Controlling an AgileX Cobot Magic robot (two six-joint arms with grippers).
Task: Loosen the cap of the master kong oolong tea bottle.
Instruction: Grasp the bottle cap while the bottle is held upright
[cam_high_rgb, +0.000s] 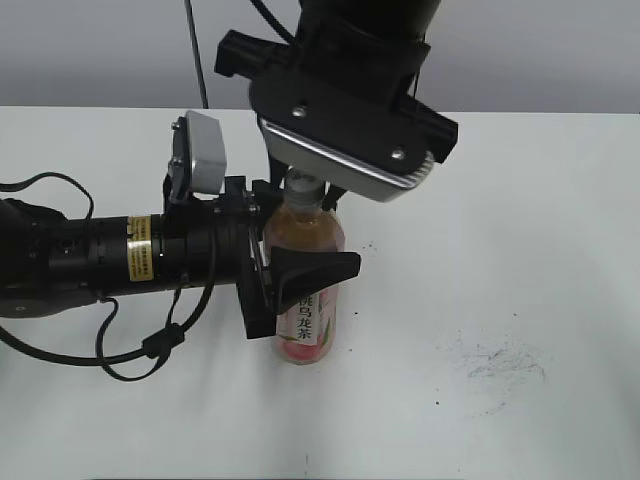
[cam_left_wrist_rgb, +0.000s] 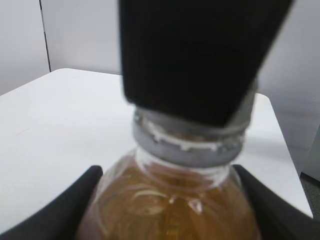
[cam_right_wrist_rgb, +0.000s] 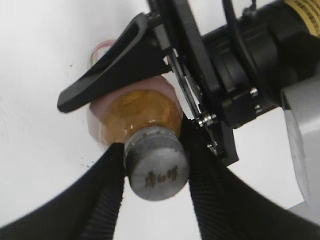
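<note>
The master kong oolong tea bottle (cam_high_rgb: 310, 300) stands upright on the white table, amber tea above a pink label with black characters. My left gripper (cam_high_rgb: 285, 280) comes in from the left and is shut on the bottle's body; its black jaws flank the shoulder in the left wrist view (cam_left_wrist_rgb: 170, 200). My right gripper (cam_high_rgb: 305, 190) comes down from above and is part open around the grey-white cap (cam_right_wrist_rgb: 156, 169), one ribbed finger on each side. The cap's printed mark shows on top. In the left wrist view a black finger hides most of the cap (cam_left_wrist_rgb: 187, 142).
The white table (cam_high_rgb: 500, 300) carries dark scuff marks (cam_high_rgb: 505, 365) at the right front. The left arm's black body and cables (cam_high_rgb: 90, 265) lie across the left side. A grey wall stands behind the table.
</note>
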